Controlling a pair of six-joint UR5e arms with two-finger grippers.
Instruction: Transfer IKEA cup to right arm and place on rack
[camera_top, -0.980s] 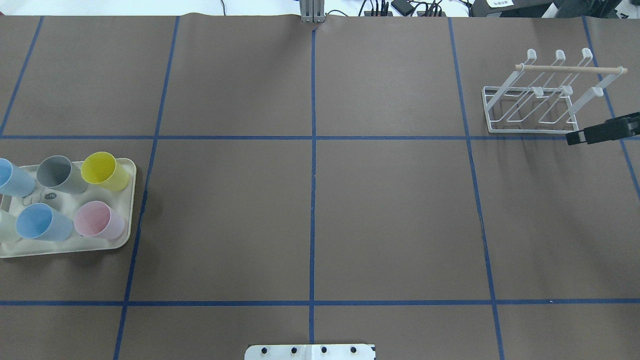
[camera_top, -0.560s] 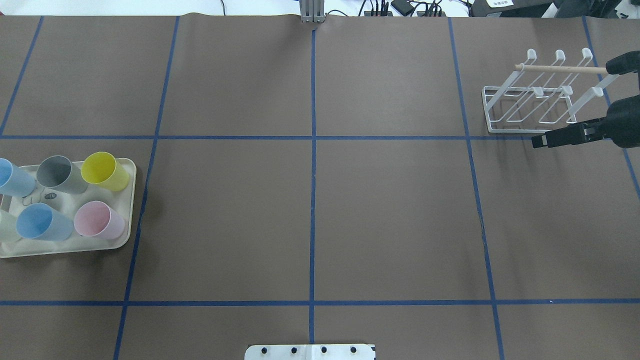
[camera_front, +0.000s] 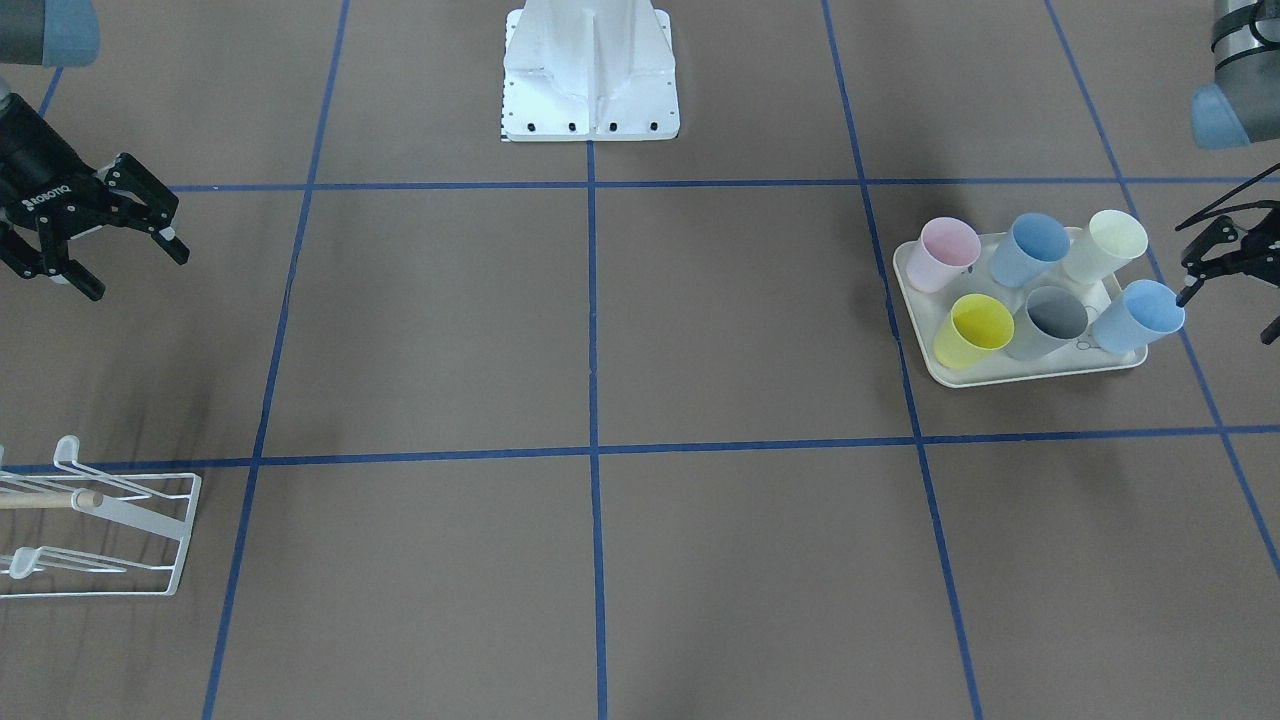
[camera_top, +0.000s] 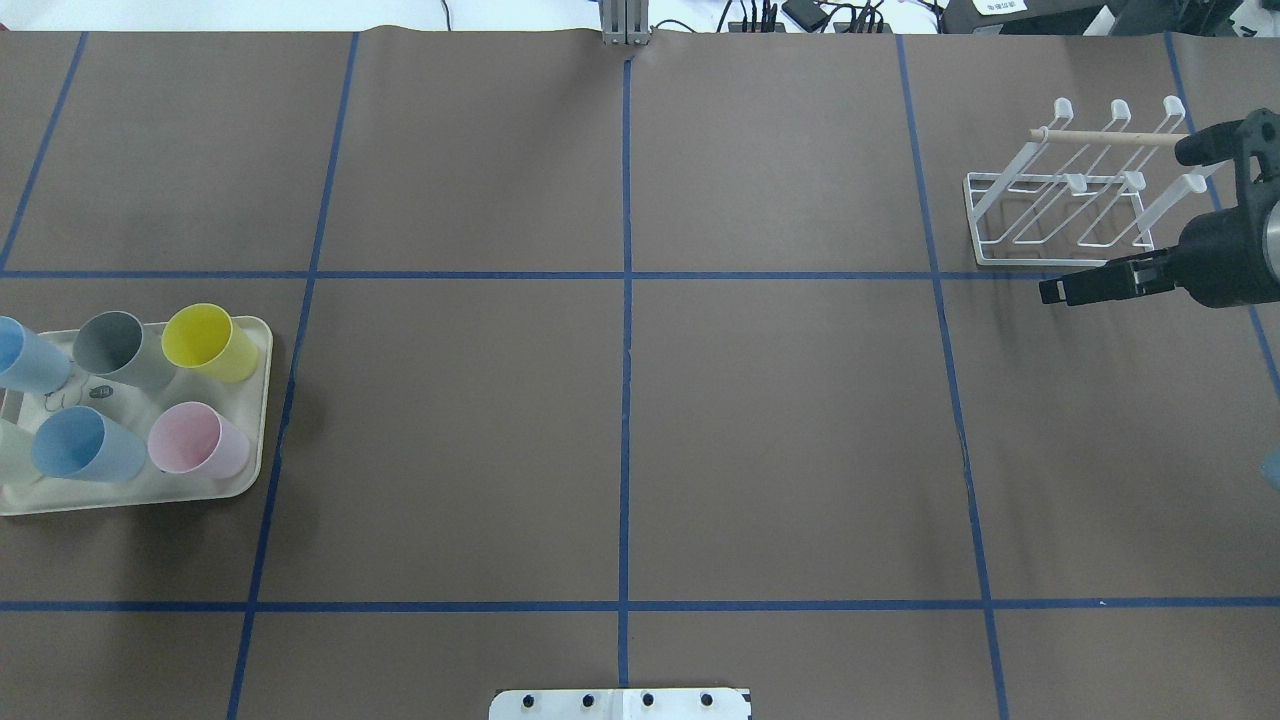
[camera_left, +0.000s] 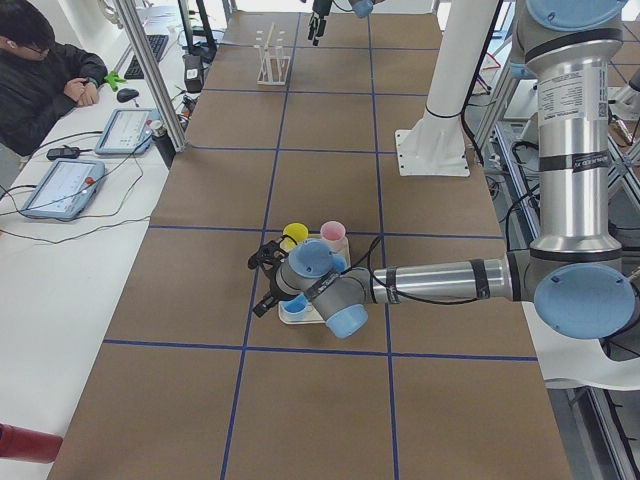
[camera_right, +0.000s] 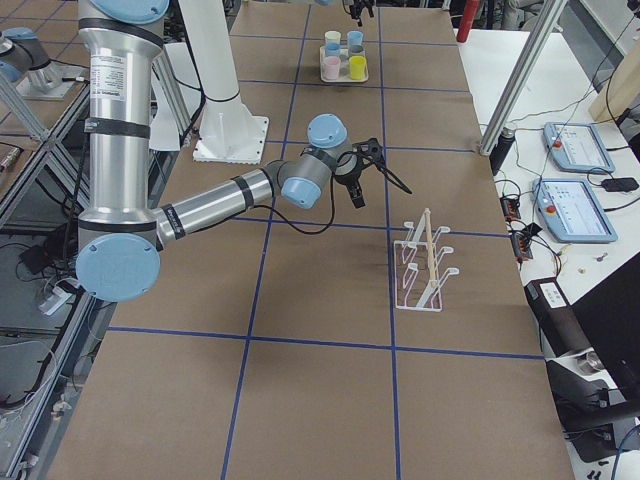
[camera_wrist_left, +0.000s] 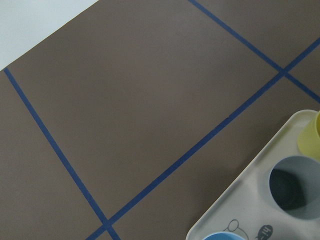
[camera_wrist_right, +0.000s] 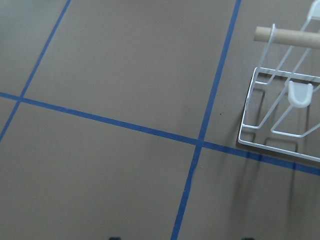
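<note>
The IKEA cup I judge to be mine for this go is the blue cup at the outer corner of the tray. It stands upright with its mouth up, so its long axis runs straight up from the worktop. Five other cups stand around it: pink, yellow, grey, cream and a second blue. My left jaws hang just outboard of it, spread apart and empty. One fingertip sits close by the rim, though I cannot tell whether it touches. The cup lies inboard of them, toward the worktop's middle, and my left arm is by far the nearer. My right jaws are well apart from the cup, at the other end of the worktop. They too are wide apart and hold nothing, hovering near the rack, which carries no cup.
</note>
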